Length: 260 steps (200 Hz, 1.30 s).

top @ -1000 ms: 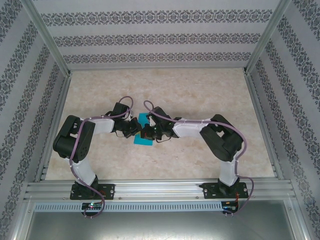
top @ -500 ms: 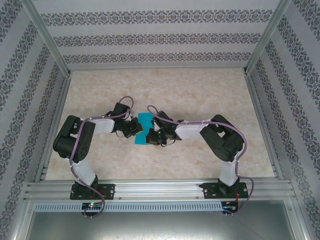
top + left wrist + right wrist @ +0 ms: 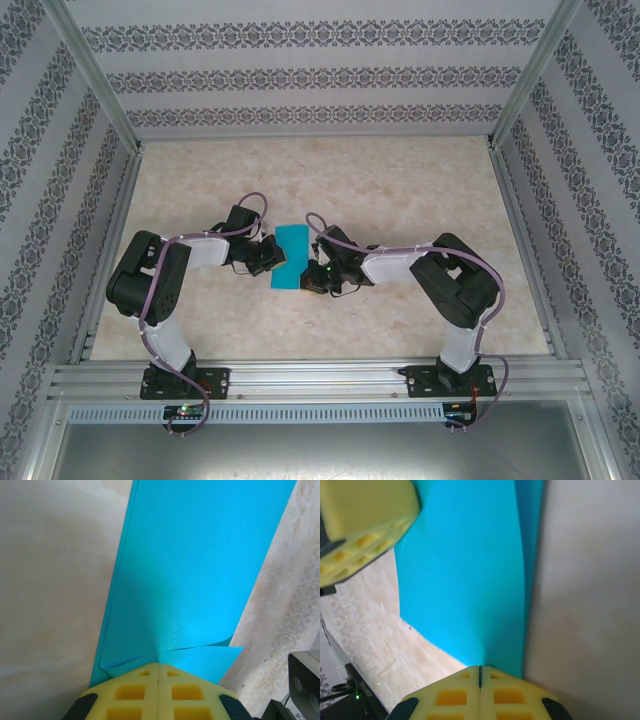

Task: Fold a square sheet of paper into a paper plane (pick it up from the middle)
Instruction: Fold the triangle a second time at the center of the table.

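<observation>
The teal-blue sheet of paper [image 3: 291, 256] is in the middle of the table, folded into a narrow two-layer strip. My left gripper [image 3: 273, 258] is at its left edge. In the left wrist view, the left gripper [image 3: 158, 666] is shut on the paper [image 3: 200, 570], which wrinkles at the yellow fingertips. My right gripper [image 3: 311, 274] is at the strip's right near edge. In the right wrist view, the right gripper [image 3: 480, 669] is shut on the paper [image 3: 465, 580], and the left gripper's yellow fingers [image 3: 362, 522] show at the top left.
The table [image 3: 400, 180] is beige and marbled, fenced by aluminium rails [image 3: 300, 378] and patterned walls. Both arms bend inward over the near middle. The right gripper's black body [image 3: 304, 680] shows at the left wrist view's lower right.
The right gripper has drawn back to the right and slightly nearer, uncovering more of the paper. The left arm has stayed put.
</observation>
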Motion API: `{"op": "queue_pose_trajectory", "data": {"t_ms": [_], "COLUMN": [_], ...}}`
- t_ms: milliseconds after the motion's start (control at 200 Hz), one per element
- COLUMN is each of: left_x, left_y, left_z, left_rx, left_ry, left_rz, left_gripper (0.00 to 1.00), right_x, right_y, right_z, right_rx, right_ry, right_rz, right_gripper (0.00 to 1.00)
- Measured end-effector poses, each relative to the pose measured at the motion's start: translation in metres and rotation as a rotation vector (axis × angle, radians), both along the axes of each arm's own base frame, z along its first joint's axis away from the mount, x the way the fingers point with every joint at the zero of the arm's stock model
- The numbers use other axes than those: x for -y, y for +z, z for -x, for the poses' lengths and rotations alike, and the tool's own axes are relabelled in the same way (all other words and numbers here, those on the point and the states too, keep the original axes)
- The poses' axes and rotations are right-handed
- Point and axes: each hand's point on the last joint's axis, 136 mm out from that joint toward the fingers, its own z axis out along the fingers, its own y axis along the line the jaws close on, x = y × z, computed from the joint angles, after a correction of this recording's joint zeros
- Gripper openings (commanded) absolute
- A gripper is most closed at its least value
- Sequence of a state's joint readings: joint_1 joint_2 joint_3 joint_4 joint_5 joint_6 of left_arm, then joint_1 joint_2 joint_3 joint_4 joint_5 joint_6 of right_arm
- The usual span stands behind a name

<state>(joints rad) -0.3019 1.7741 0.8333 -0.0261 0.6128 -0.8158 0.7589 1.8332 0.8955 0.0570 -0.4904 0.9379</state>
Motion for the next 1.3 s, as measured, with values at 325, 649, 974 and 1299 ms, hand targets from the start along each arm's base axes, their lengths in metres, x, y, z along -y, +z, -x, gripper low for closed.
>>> {"op": "queue_pose_trajectory", "data": {"t_ms": [325, 649, 974, 1299], "left_x": [0.0, 0.001, 0.002, 0.002], "left_y": [0.0, 0.0, 0.0, 0.0], "left_z": [0.0, 0.001, 0.002, 0.002], "left_rx": [0.0, -0.003, -0.002, -0.003], "left_ry": [0.0, -0.004, -0.006, -0.006], "left_rz": [0.0, 0.0, -0.001, -0.001], "left_gripper": [0.02, 0.02, 0.02, 0.02], "right_x": [-0.035, -0.023, -0.003, 0.01], "right_y": [0.03, -0.005, -0.005, -0.002], "right_z": [-0.039, -0.028, -0.007, 0.003], "right_rx": [0.088, 0.056, 0.019, 0.011], "right_ry": [0.016, 0.003, -0.007, -0.045], "right_rz": [-0.071, -0.044, -0.013, -0.06], "right_gripper": [0.0, 0.0, 0.01, 0.02]}}
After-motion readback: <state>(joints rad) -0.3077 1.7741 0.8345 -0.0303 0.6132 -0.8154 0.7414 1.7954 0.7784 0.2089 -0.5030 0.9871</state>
